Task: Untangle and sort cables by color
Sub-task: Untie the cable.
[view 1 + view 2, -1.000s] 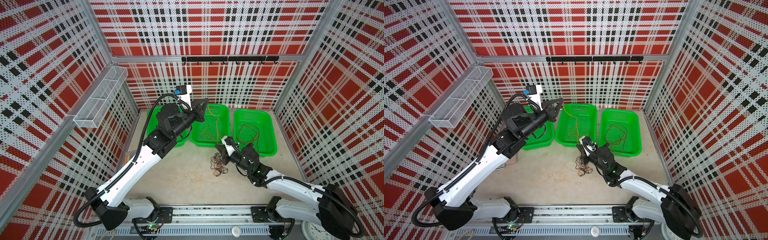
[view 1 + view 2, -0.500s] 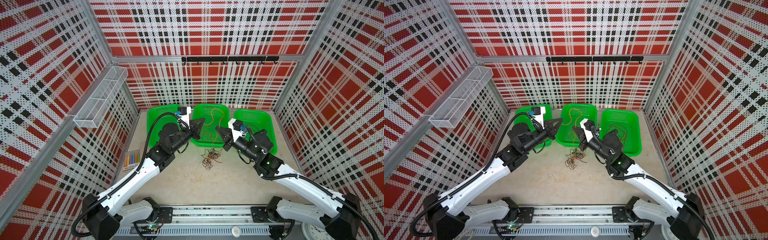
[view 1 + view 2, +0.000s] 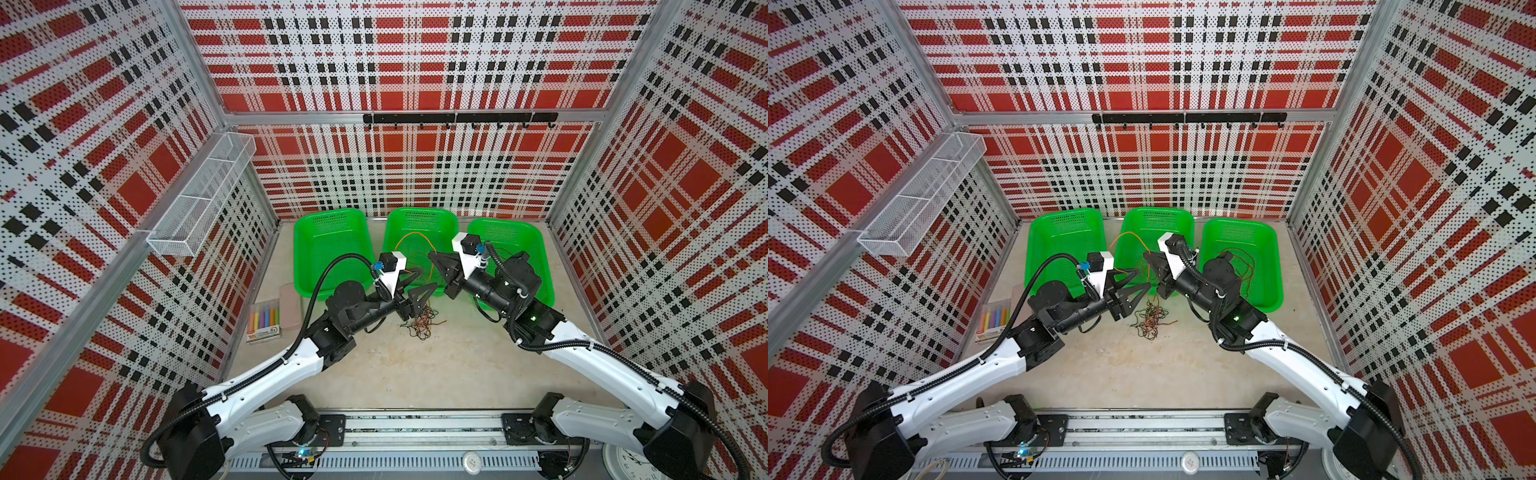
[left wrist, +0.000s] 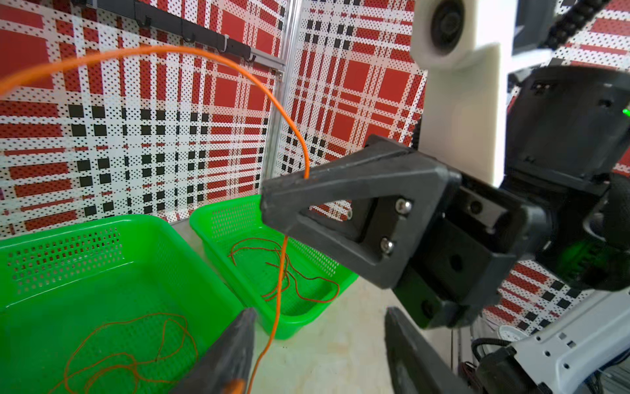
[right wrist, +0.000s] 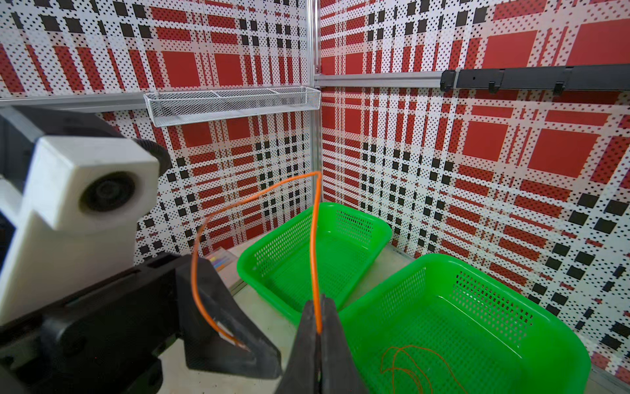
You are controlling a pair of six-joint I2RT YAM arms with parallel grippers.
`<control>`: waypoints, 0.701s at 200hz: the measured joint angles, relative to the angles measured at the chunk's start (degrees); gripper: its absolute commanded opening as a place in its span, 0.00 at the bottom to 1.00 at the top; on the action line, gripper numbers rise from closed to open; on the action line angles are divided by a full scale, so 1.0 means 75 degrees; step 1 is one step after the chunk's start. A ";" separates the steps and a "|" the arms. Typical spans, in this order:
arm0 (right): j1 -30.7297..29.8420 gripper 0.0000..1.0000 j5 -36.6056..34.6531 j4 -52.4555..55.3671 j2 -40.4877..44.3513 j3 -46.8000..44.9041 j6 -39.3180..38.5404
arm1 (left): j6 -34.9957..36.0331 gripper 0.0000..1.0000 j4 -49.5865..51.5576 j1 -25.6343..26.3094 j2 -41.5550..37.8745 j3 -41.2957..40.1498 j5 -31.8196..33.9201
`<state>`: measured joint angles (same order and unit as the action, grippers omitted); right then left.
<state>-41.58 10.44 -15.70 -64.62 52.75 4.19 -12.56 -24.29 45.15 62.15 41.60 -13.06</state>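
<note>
A bright orange cable (image 3: 415, 237) arches above the middle green basket (image 3: 419, 216). My right gripper (image 3: 434, 257) is shut partway along it, which the right wrist view shows pinched at the tips (image 5: 319, 303). One end of the cable lies loose against a finger of my left gripper (image 3: 429, 277), which stands open (image 4: 320, 310), facing the right one. A tangle of dark and orange cables (image 3: 422, 322) lies on the table just below both grippers. Orange strands (image 4: 129, 354) lie in the middle basket, reddish-brown ones (image 4: 283, 266) in the right basket (image 3: 536, 249).
A third green basket (image 3: 328, 224) stands at the left of the row. A box of coloured chalk (image 3: 264, 322) and a pinkish case (image 3: 291, 305) lie by the left wall. A wire shelf (image 3: 199, 199) hangs on that wall, a hook rail (image 3: 457, 118) on the back wall.
My left gripper has opened and let go of the orange cable. The right gripper stays shut on it. Both arms came together in front of the middle basket.
</note>
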 measured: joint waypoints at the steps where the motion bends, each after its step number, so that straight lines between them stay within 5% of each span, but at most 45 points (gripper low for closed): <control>1: 0.0000 0.00 0.0003 0.0000 0.0000 0.0000 0.0000 | -0.0009 0.73 -0.0009 0.0003 0.0000 -0.0009 -0.0003; 70: 0.0015 0.00 0.0329 0.0026 0.0003 0.0041 0.0230 | 0.0554 0.71 -0.0600 0.0469 0.0522 -0.0373 0.1221; 123: 0.0015 0.00 0.0385 0.0137 0.0064 0.0114 0.0306 | 0.0717 0.09 -0.0711 0.0595 0.1355 -0.0163 0.1810; 140: 0.0020 0.00 0.0358 0.0178 0.0114 0.0114 0.0306 | 0.0740 0.00 -0.0717 0.0595 0.1381 -0.0052 0.1851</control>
<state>-41.43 13.13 -14.37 -63.77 53.60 6.48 -7.01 -29.67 49.60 72.51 41.21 0.82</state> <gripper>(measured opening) 0.050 0.040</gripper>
